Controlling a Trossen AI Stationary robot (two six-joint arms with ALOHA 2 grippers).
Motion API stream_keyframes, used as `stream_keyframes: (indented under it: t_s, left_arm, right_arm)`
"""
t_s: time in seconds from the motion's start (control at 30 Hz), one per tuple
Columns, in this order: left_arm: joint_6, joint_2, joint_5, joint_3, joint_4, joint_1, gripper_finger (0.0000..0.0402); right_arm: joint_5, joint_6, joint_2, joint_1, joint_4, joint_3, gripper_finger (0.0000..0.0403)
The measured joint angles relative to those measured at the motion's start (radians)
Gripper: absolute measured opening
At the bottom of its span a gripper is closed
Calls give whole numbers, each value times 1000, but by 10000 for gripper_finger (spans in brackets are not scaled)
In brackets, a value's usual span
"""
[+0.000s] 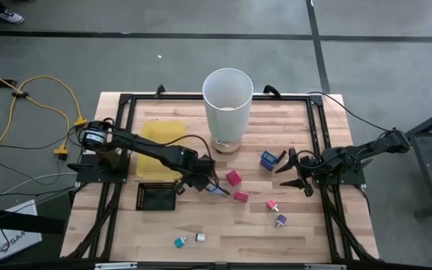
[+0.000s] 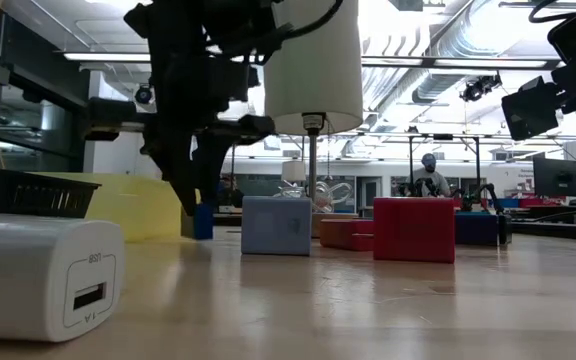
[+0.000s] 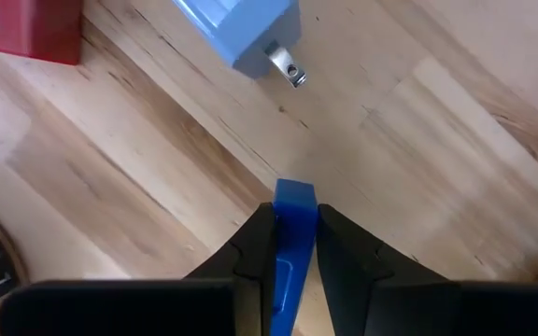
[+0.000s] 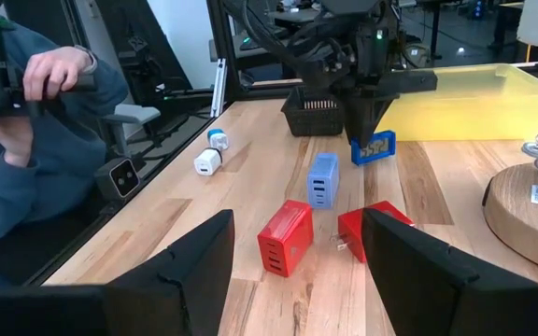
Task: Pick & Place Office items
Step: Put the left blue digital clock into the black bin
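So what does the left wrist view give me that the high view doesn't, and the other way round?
Only the left wrist view shows the grip up close: the left gripper is shut on the blue piece, with a light blue charger's metal prong visible just ahead. Only the high view shows the layout: the white lamp, yellow tray, black mesh tray, the waiting right gripper and the scattered pieces near the front edge. Both show the left gripper on the wooden table beside a red piece.

The surface [image 3: 456, 121] is pale, slightly shiny wood with visible grain, the blue piece [image 3: 294, 233] looks like smooth glossy plastic, and the light blue piece [image 3: 241, 28] carries shiny metal prongs.
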Motion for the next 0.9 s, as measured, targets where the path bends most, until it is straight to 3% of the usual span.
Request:
stream_keyframes:
  t_s: [0.63,0.9]
  left_arm:
    - [-34,-302,0,1,-15,0,56]
    - [-34,-368,10,1,-16,-38,56]
  right_arm:
    - [0,0,0,0,0,0,222]
    - [0,0,0,0,0,0,222]
